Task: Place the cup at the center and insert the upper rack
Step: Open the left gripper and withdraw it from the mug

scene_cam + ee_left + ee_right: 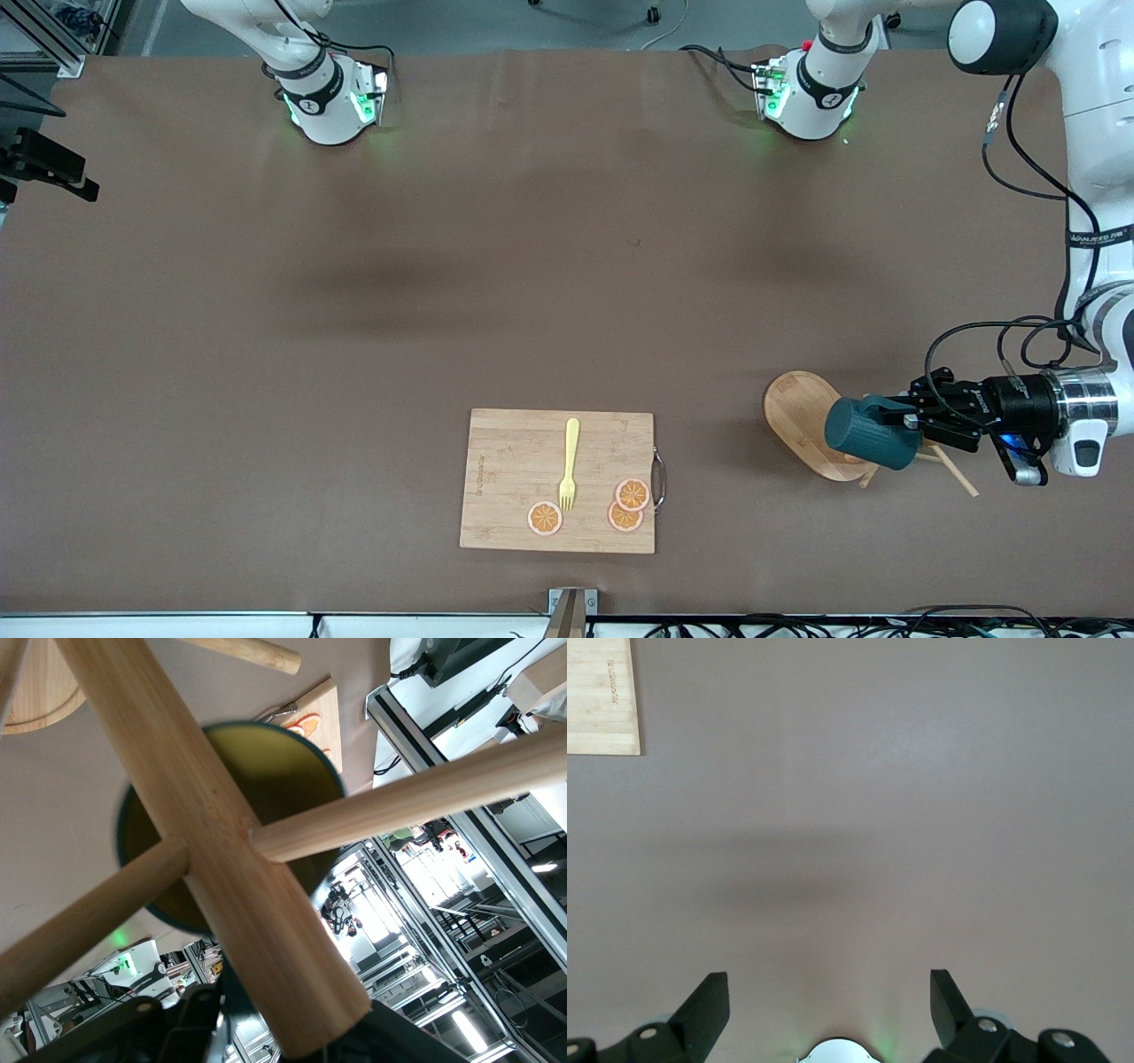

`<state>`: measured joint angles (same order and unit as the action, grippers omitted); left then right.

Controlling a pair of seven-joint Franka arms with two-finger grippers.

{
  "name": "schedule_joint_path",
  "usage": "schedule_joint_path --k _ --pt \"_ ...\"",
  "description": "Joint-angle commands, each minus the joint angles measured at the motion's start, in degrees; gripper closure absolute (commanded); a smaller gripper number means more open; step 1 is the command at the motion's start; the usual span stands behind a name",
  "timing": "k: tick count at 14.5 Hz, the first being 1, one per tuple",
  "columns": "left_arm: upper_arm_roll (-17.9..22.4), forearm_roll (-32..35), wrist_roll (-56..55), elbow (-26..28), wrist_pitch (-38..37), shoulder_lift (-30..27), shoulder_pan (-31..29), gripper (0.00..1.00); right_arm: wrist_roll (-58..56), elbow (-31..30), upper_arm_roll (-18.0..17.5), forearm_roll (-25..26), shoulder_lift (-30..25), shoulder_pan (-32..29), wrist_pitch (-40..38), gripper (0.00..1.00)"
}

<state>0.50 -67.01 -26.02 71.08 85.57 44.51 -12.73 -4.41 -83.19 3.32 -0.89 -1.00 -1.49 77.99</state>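
The cup (871, 433), dark teal, is held up in the air at the top of the upright upper rack at the left arm's end of the table. The rack's oval base (796, 414) lies flat on the table, and its thin pegs (955, 471) stick out under my wrist. My left gripper (910, 420) is shut on the cup's small handle. In the left wrist view the rack's post (213, 842) and pegs cross in front of the cup's yellow inside (283, 771). My right gripper (828, 1010) hangs open over bare table with nothing between its fingers; the front view shows its black fingers at the left edge.
A bamboo cutting board (558, 478) lies near the front camera's edge of the table. It carries a yellow fork (570, 461) and three orange slices (631, 494). The right wrist view shows a corner of the board (602, 695).
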Motion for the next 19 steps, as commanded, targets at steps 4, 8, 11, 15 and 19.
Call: schedule_joint_path --k 4,8,11,15,19 --pt "-0.2 -0.6 1.1 -0.9 -0.9 -0.8 -0.4 0.00 0.6 -1.7 0.0 -0.1 -1.7 0.3 0.6 0.00" --pt "-0.6 7.4 1.0 -1.0 -1.2 -6.2 2.9 0.00 0.6 -1.7 0.0 -0.1 -1.7 0.3 0.6 0.00" --pt "-0.6 20.6 1.1 -1.0 -1.1 -12.5 8.5 0.00 0.6 -1.7 0.0 -0.1 -1.7 0.3 0.6 0.00" --pt "-0.8 42.9 4.4 -0.9 -0.9 -19.7 14.8 0.00 0.6 -1.7 0.0 -0.1 -1.7 0.3 0.6 0.00" --pt "-5.6 67.1 9.0 -0.5 -4.3 -24.8 16.5 0.00 0.6 -1.7 0.0 -0.1 -1.7 0.3 0.6 0.00"
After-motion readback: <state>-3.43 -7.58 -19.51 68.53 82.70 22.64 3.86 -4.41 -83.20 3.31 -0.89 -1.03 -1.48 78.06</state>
